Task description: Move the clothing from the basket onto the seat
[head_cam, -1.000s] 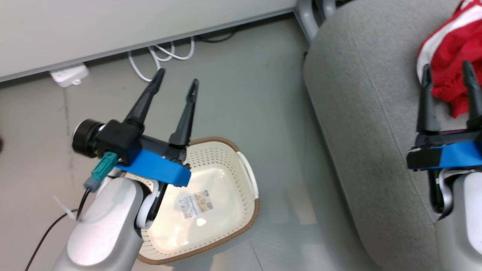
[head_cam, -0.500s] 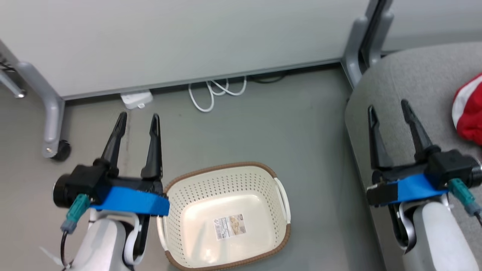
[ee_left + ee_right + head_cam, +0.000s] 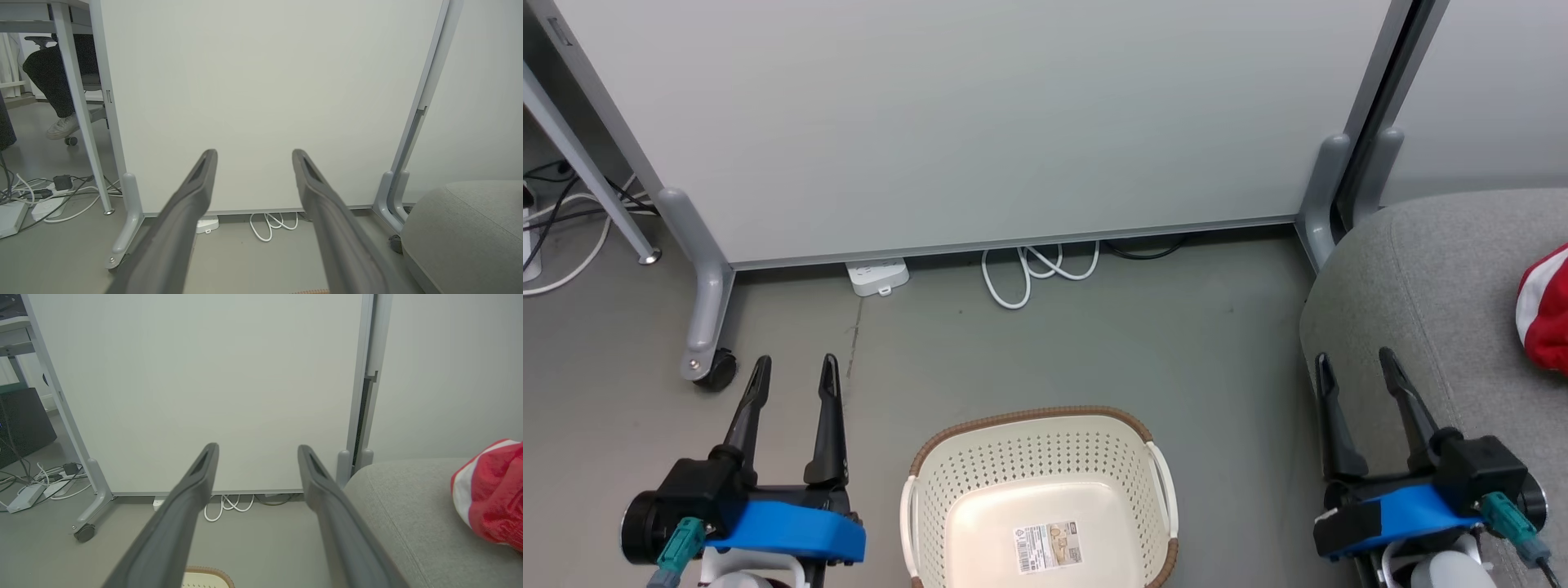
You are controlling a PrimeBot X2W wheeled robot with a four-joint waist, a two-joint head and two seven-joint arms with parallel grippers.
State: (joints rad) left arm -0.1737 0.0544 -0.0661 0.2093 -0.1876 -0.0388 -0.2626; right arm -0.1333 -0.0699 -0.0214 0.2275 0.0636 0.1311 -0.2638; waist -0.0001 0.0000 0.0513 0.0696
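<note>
The cream basket (image 3: 980,457) with its brown rim stands on the floor at the bottom centre of the head view, holding nothing but the paper label on its base. Red clothing (image 3: 1547,314) with white trim lies on the grey seat (image 3: 1437,269) at the right edge; it is red and white in the right wrist view too (image 3: 490,502). My left gripper (image 3: 795,367) is open over the floor left of the basket. My right gripper (image 3: 1354,363) is open beside the seat's left edge, well short of the clothing. Both grippers hold nothing (image 3: 254,154) (image 3: 257,448).
A pale partition panel (image 3: 980,122) on grey castor legs (image 3: 707,327) stands ahead. A white power strip (image 3: 878,275) and coiled white cable (image 3: 1033,269) lie under it. More cables lie at the far left (image 3: 556,229). A seated person's leg and shoe (image 3: 57,102) show behind a desk leg.
The head camera has swung and lifted, so the basket now sits bottom centre and the seat far right. Both grippers drew back low and stay open; the right one left the clothing.
</note>
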